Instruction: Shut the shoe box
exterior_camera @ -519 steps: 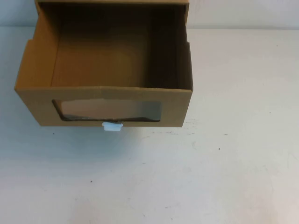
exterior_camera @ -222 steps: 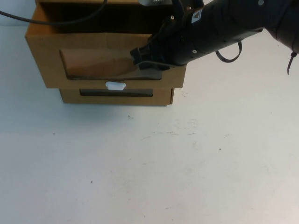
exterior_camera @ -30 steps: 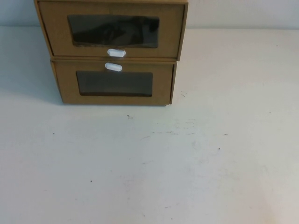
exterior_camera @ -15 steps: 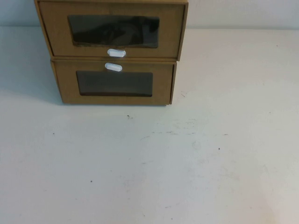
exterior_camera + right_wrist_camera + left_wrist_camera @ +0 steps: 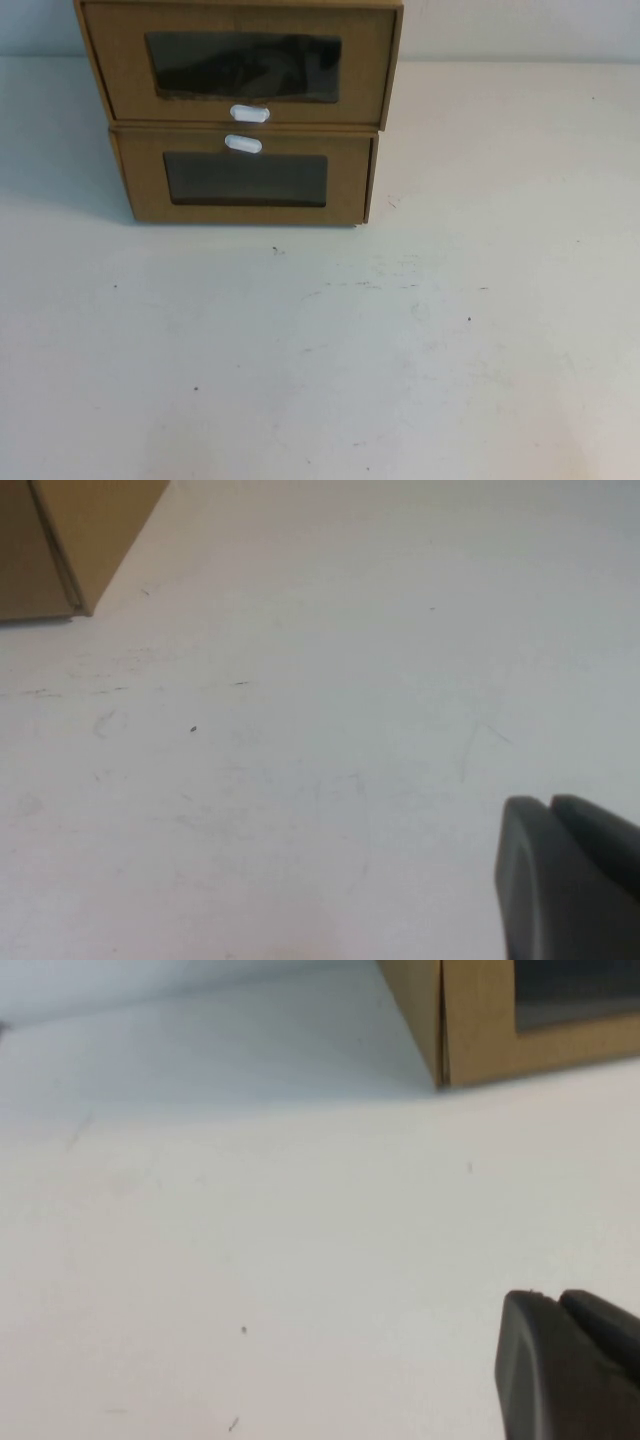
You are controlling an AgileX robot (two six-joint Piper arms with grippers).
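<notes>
My left gripper (image 5: 570,1360) is parked low over the bare table (image 5: 400,350), out of the high view, holding nothing; can't tell how its fingers stand. Right gripper (image 5: 570,870): same. The shoe box (image 5: 245,65) sits well ahead of both, drawer front flush, white pull tab (image 5: 249,113) below its window, stacked on the lower box (image 5: 245,180). I judge it closed, so best move: stay clear, don't nudge the stack. Nothing in the way.

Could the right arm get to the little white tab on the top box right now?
Probably yes: bare table lies before the shoe box, its white tab unobstructed. The right gripper and left gripper sit pulled back.
</notes>
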